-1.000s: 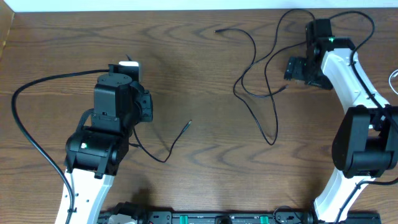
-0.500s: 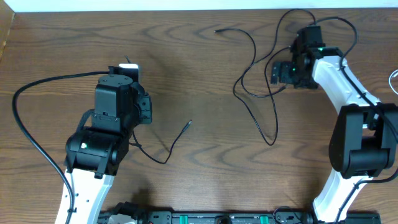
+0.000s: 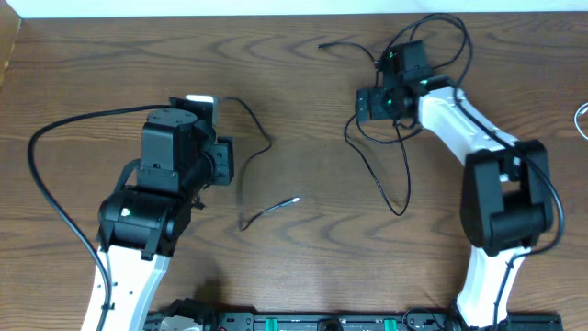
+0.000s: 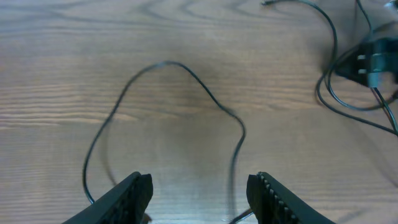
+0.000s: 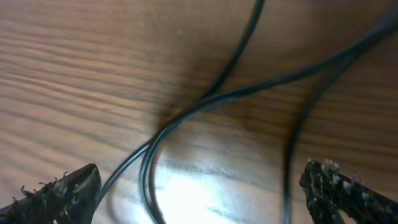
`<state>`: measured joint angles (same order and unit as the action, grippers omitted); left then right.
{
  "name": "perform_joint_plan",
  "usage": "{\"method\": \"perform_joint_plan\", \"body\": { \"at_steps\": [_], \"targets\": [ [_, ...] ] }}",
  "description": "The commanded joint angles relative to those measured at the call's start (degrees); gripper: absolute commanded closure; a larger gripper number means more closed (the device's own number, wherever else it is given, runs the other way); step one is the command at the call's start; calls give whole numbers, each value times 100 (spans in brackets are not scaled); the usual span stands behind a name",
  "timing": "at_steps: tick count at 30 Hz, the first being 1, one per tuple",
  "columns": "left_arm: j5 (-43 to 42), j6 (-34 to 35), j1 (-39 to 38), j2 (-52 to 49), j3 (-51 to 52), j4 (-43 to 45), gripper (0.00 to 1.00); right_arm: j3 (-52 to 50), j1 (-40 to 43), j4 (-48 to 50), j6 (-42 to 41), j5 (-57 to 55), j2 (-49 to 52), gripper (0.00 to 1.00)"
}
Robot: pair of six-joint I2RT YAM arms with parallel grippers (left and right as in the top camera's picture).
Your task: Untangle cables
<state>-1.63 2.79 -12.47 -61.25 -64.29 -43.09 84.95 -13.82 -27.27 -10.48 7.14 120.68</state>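
Note:
One black cable (image 3: 266, 142) lies loose on the wood in a loop, with its pale plug end (image 3: 294, 199) toward the table's middle. My left gripper (image 3: 230, 158) stands open just left of that loop. In the left wrist view the loop (image 4: 168, 63) arcs ahead of the gripper (image 4: 199, 196), one blurred strand running between the jaws, nothing clamped. A second black cable (image 3: 401, 184) lies in crossed loops at the right. My right gripper (image 3: 372, 104) hovers over them, wide open. The right wrist view shows the gripper (image 5: 202, 196) just above crossing strands (image 5: 205, 102).
A thin white cord (image 3: 582, 115) peeks in at the right edge. The left arm's thick black wire (image 3: 37, 147) sweeps round the left side. The table's far edge meets a white wall (image 3: 276, 7). Equipment lines the front edge (image 3: 322, 322).
My left gripper has opened and let go of the black cable, which sprang out into a loop to the right. My right arm has moved left over the tangled loops.

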Motion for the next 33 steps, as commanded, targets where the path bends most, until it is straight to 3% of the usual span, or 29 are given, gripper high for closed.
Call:
{"method": "perform_joint_plan", "body": {
  "at_steps": [1, 12, 24, 28, 33],
  "targets": [
    [-273, -17, 15, -177, -42, -15, 45, -37, 28, 85, -387, 11, 240, 1],
    [-334, -46, 13, -498, -39, 24, 45, -37, 26, 479, -750, -9, 584, 1],
    [-334, -44, 13, -496, -39, 90, 45, -37, -107, 1056, -1886, 125, 1432, 15],
    [-334, -44, 13, -496, -39, 92, 45, -37, -166, 955, -1884, 142, 1657, 27],
    [-334, -44, 13, -496, -39, 90, 45, -37, -166, 699, -1884, 133, 1694, 54]
  ]
}}
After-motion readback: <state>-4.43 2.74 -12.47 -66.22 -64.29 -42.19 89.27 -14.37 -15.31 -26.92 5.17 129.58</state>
